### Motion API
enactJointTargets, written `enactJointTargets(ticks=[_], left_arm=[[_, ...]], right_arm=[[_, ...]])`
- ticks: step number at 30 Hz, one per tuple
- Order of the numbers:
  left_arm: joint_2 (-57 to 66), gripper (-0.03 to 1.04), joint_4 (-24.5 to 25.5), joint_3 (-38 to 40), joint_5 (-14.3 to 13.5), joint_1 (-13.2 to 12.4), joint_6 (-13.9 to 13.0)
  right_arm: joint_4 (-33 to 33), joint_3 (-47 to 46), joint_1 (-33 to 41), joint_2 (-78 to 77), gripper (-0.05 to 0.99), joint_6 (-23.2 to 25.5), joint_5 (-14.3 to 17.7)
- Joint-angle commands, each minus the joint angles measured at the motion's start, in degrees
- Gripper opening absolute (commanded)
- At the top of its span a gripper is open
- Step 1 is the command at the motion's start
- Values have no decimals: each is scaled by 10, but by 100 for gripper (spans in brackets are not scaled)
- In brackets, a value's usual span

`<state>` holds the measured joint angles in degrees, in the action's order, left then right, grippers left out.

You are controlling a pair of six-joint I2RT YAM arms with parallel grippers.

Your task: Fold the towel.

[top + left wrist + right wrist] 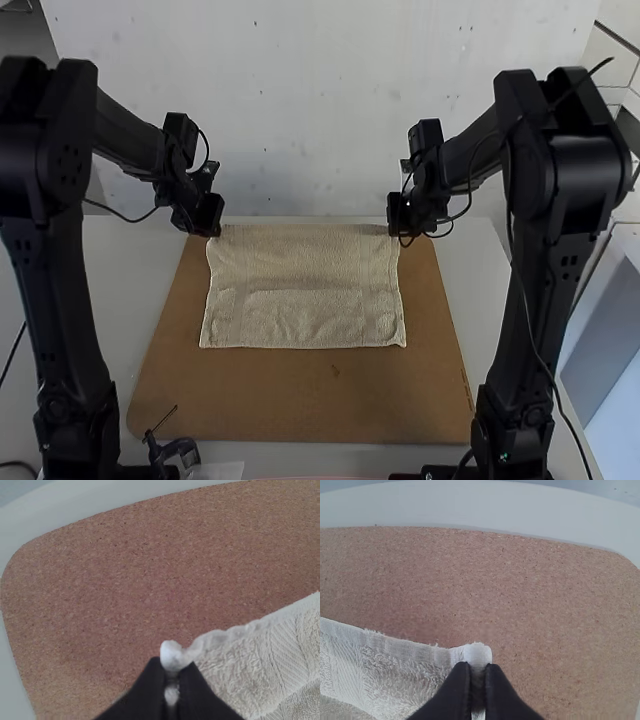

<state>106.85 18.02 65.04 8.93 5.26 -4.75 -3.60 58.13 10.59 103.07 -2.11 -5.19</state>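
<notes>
The left fingers (152, 690) are closed on one far corner of the towel (300, 285), a small tuft poking out past their tips; the right fingers (455, 690) are closed the same way on the other far corner. Between the two pairs the far edge runs nearly straight, side to side, and that is the towel's longer axis. From the fingers the rest of the cloth comes back toward the arm bases, spread, with a shallow ridge across it and the near edge loose on the board (300, 400). Beyond the towel's sides lie bare strips of board, then the counter (120, 290). Each arm has its own corner, so neither is the nearer. The fold probably turns on both pairs coming back level over the near edge; if one led, the towel would likely skew.
</notes>
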Motion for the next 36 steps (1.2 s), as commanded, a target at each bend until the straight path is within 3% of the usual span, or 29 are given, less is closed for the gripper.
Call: enactJointTargets(ticks=[1,11,22,36], left_arm=[[-47,1,-2,-24,-9,-2,-10],[-129,1,2,-89,-9,-1,-16],[-151,1,59,-116,14,-8,-18],[-178,1,94,-161,14,12,-26]], right_arm=[[-2,-22,-3,-44,2,4,5],[-39,-85,8,-132,2,4,-3],[-85,-118,11,-158,2,4,-10],[-131,-155,24,-174,2,4,-20]])
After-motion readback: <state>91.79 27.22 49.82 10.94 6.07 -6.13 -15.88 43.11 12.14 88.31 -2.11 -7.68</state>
